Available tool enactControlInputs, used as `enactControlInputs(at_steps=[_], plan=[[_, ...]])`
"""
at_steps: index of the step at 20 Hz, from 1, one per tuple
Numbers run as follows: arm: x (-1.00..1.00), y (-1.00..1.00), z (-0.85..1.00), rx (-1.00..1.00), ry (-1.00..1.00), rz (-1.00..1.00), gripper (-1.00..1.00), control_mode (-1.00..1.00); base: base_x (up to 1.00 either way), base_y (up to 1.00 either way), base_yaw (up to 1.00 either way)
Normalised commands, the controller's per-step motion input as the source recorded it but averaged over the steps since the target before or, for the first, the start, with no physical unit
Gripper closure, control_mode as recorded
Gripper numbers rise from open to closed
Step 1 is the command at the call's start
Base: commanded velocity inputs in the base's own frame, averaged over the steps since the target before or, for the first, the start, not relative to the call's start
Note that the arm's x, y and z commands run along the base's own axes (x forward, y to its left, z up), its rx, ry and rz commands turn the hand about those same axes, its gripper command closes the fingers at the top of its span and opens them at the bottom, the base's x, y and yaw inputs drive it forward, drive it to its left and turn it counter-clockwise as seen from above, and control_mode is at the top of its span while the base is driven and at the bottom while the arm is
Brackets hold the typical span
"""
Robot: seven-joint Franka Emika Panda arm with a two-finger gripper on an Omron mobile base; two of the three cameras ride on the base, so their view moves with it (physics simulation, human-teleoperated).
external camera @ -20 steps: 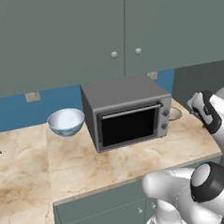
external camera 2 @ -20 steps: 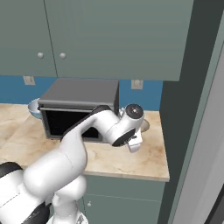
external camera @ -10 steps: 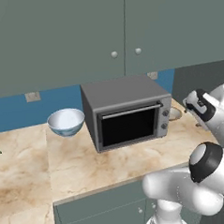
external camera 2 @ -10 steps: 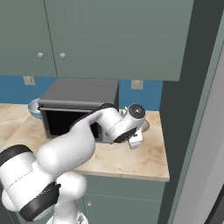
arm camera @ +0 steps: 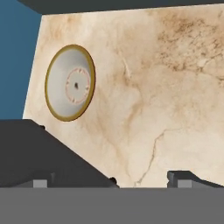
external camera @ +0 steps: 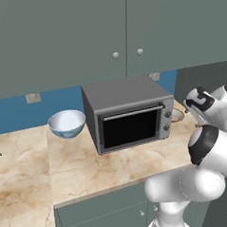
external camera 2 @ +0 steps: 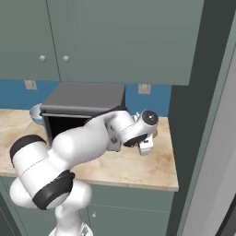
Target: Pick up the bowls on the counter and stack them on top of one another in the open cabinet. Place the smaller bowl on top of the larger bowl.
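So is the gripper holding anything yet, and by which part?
Nothing held: the gripper is open above the counter, apart from the smaller bowl.

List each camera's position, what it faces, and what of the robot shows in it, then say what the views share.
Left base view: behind the arm to its left, facing the microwave, the larger bowl and the counter; arm at lower right.
Right base view: behind to the right, facing the microwave and counter; arm from lower left.
Hand view: on the hand, looking down at the smaller bowl; open gripper at the bottom.
Shared: the base views both show the microwave, larger bowl and cabinet doors.
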Motion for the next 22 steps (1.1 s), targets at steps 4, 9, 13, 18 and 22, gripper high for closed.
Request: enactControlInputs(at_steps=[4, 9, 13, 18, 22], plan=[[0.27, -0.12, -0.25, 0.02, 0.0, 0.0, -1.0, -1.0, 0.0, 0.0, 0.0], [0.23, -0.11, -0.27, 0.01, 0.0, 0.0, -1.0, -1.0, 0.0, 0.0, 0.0], [0.25, -0.08, -0.25, 0.0, 0.0, 0.0, -1.0, -1.0, 0.0, 0.0, 0.0], [0.23, -0.06, -0.2, 0.02, 0.0, 0.0, -1.0, -1.0, 0.0, 0.0, 0.0], [0.17, -0.07, -0.16, 0.05, 0.0, 0.0, -1.0, -1.0, 0.0, 0.0, 0.0]])
